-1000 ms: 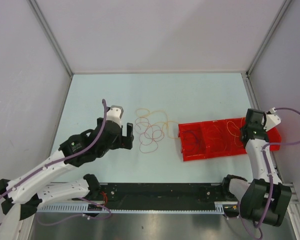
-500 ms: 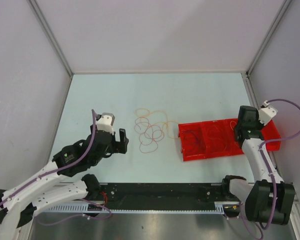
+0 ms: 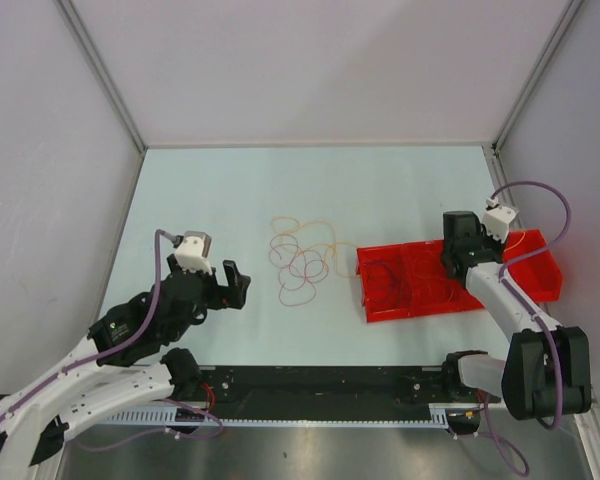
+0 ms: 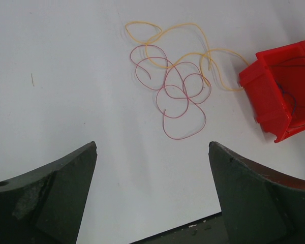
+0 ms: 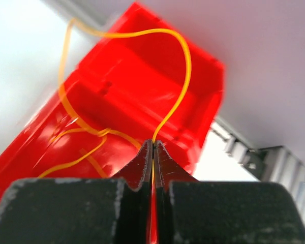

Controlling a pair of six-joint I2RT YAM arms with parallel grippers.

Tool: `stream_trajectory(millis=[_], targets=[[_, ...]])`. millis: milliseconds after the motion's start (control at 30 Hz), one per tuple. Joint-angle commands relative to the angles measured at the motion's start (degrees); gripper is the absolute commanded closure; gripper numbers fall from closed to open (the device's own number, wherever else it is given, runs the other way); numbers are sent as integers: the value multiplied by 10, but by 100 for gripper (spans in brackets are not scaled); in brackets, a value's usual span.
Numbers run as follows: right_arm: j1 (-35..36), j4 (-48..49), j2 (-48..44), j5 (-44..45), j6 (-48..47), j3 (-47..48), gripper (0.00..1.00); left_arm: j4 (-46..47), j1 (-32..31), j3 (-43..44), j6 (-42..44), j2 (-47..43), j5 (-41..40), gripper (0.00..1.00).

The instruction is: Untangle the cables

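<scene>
From above, the left fingers (image 3: 234, 281) hover spread apart over bare surface (image 3: 210, 190). The cables (image 3: 302, 262), a loose snarl of pink and yellow loops, lie ahead of them and well apart. Past the cables sits a red bin (image 3: 420, 310), and the right fingers (image 3: 458, 252) hang over its middle. The bin's section nearest the cables holds a dark loop and the next one holds orange-yellow loops; I cannot tell what is in the far section. In the left wrist view the cables lie ahead of the open fingers (image 4: 51, 193) and between them, one yellow strand reaching the bin's corner. In the right wrist view the fingers (image 5: 144, 162) are pinched shut on a yellow cable (image 5: 179, 76), which arches up ahead of them and curves down into the bin. The step looks like placing this strand. It is best lowered well inside one section before release, so the springy loop doesn't hop the wall or snag its neighbours.
</scene>
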Motion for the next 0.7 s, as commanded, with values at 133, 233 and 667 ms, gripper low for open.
stream_trajectory(millis=[133, 233, 667], targets=[[-75, -5, 12, 97, -1, 55, 100, 29, 3, -6, 13, -2, -2, 4], [-74, -3, 25, 95, -12, 55, 100, 32, 4, -6, 16, -4, 1, 4], [7, 29, 192, 231, -27, 55, 100, 34, 3, -8, 16, -17, 1, 4]])
